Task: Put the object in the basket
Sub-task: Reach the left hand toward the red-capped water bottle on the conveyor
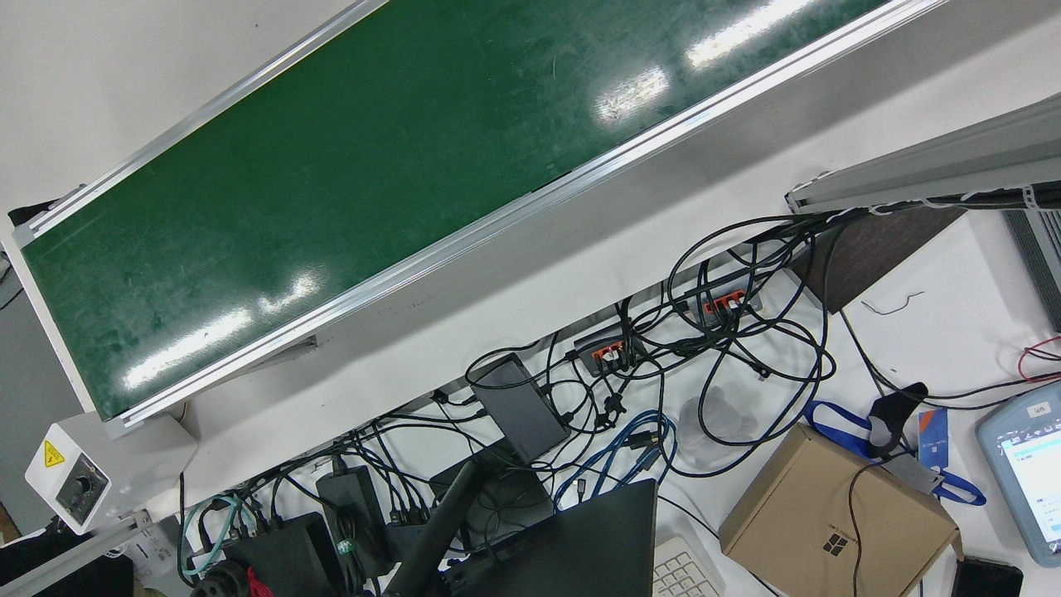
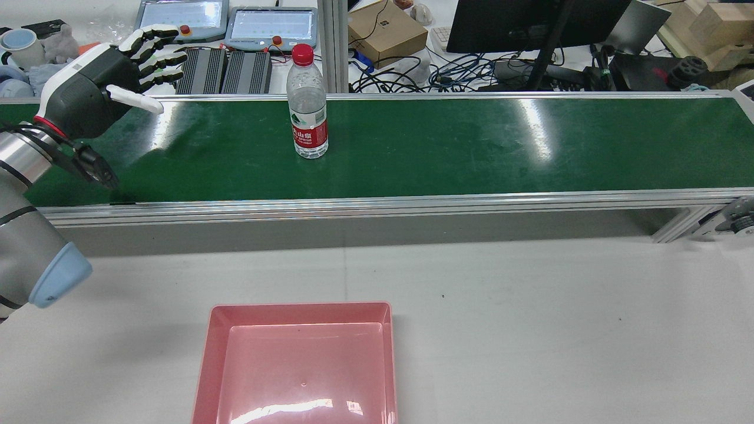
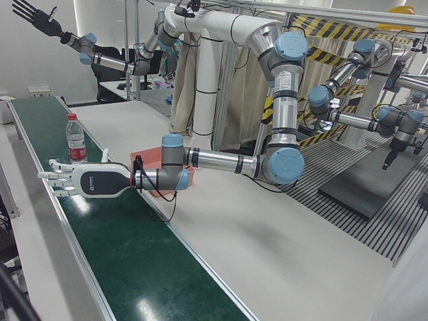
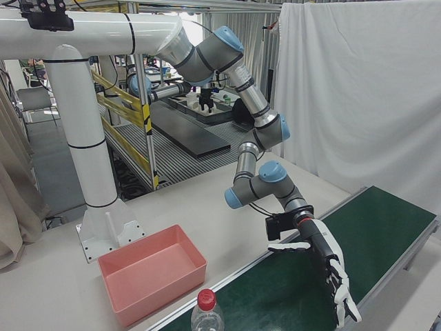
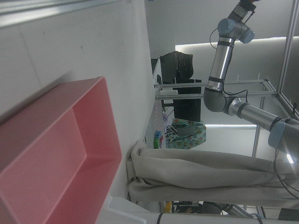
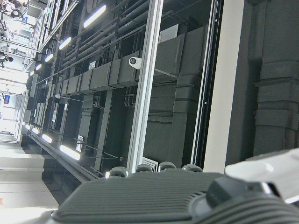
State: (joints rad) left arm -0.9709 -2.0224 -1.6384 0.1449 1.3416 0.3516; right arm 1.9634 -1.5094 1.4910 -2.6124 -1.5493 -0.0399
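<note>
A clear water bottle [image 2: 308, 112] with a red cap and red label stands upright on the green conveyor belt [image 2: 471, 147]. It also shows in the left-front view [image 3: 75, 140] and the right-front view [image 4: 207, 314]. My left hand [image 2: 112, 76] is open with fingers spread. It hovers over the belt's left end, well apart from the bottle, and shows in two more views [image 3: 83, 179] [image 4: 324, 265]. The pink basket [image 2: 300, 305] sits empty on the white table before the belt [image 4: 162, 289] [image 5: 93, 116]. My right hand [image 3: 32, 17] is open and raised high, far from the table.
Aluminium rails edge the belt [image 1: 373, 166]. Behind it are teach pendants [image 2: 271, 26], a cardboard box [image 2: 386, 32], a monitor [image 2: 530, 23] and tangled cables [image 1: 713, 356]. White table surface [image 2: 530, 306] lies around the basket.
</note>
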